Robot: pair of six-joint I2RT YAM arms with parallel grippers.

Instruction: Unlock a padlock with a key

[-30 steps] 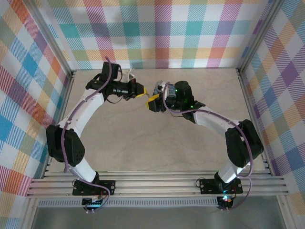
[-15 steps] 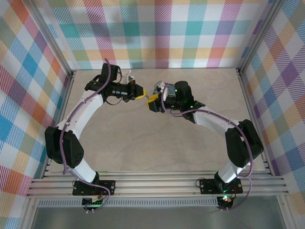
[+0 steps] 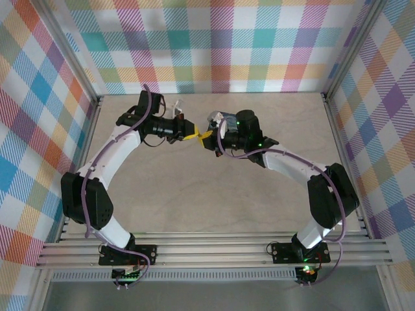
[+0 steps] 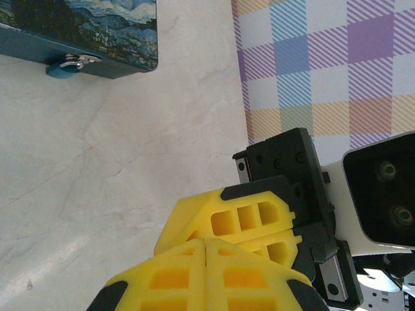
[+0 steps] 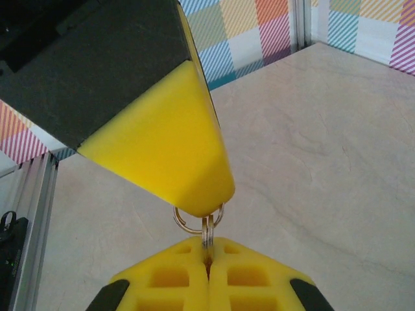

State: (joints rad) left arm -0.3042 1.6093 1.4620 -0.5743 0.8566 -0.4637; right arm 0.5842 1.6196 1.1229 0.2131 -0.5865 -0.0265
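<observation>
Right gripper (image 5: pixel 207 251) has clamped the key (image 5: pixel 207 231), its length aimed at left gripper (image 5: pixel 202 194)

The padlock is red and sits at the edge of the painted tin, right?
Not quite: the padlock is blue, not red. The left wrist view shows it sitting at the edge of the painted tin.

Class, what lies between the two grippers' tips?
In the right wrist view, a small metal ring at the left gripper, and a sliver on it, seemingly the key, pinched in the shut right gripper.
</observation>
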